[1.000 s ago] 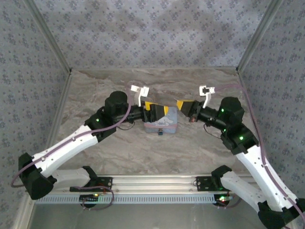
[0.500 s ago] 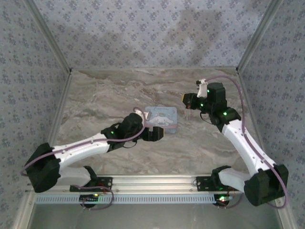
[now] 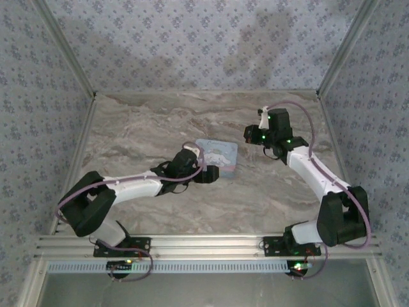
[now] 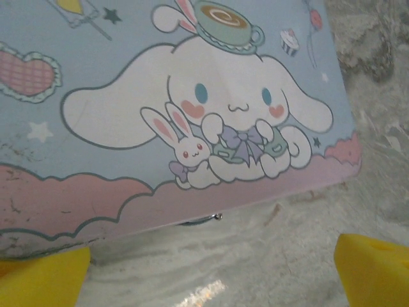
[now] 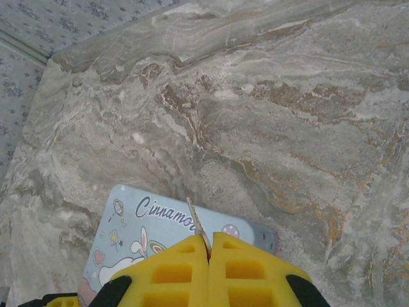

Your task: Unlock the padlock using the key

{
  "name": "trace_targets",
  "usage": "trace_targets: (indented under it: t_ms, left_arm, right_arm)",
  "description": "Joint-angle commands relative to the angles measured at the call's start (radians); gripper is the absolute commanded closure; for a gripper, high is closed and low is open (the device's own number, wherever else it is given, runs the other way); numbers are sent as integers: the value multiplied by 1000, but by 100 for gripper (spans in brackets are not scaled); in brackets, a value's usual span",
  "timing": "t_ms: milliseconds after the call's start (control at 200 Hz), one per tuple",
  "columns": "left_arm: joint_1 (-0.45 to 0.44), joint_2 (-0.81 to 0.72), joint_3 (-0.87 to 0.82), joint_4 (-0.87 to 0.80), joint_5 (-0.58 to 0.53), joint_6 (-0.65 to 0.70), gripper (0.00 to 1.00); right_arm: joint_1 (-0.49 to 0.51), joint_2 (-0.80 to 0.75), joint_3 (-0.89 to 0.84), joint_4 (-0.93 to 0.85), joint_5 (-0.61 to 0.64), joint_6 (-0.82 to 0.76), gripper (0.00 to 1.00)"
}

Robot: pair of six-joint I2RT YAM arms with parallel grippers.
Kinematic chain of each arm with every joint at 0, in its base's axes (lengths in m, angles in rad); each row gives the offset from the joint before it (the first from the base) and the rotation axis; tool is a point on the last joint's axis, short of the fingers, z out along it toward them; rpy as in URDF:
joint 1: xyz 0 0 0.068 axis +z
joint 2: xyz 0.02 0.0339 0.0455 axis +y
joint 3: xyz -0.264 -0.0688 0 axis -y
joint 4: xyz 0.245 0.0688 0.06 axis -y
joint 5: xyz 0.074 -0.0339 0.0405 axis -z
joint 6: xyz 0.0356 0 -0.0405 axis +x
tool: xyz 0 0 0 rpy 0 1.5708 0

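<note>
Key [image 5: 195, 220], a thin pale sliver, sticks up from between the closed yellow pads of the right gripper [image 5: 209, 243], its tip crossing the far edge of the pale blue cartoon-printed tin [image 5: 128, 230]. Seen from the top camera, the right gripper [image 3: 249, 134] hangs off the tin's [image 3: 220, 153] right side, apart from it. The left gripper [image 3: 209, 173] sits at the tin's near edge. Its jaws are spread wide, with one yellow fingertip [image 4: 45, 278] in each lower corner of the left wrist view. A small metal loop [image 4: 201, 220] peeks from under the tin's rim onto the marbled table [image 5: 287, 96].
</note>
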State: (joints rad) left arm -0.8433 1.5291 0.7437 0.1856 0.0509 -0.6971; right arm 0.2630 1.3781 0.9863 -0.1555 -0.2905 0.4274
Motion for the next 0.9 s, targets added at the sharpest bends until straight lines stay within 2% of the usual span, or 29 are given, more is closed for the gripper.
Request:
trace_targets:
  t_ms: [0, 280, 455, 580, 740, 894]
  left_arm:
    - [22, 28, 62, 61, -1, 45, 2]
    - [51, 64, 41, 155, 69, 65, 2]
    - [31, 58, -124, 436, 57, 111, 2]
    - [30, 84, -131, 421, 62, 158, 2]
    - [5, 129, -147, 498, 27, 243, 2]
    - [3, 204, -116, 531, 52, 255, 2]
  right_arm:
    - [0, 42, 35, 27, 32, -26, 100]
    - [18, 187, 117, 1, 102, -58, 100]
    - [45, 252, 155, -6, 133, -82, 100]
    - [51, 279, 164, -2, 140, -83, 100]
    - [55, 298, 166, 8, 153, -93, 100]
    - [53, 316, 173, 11, 154, -103, 100]
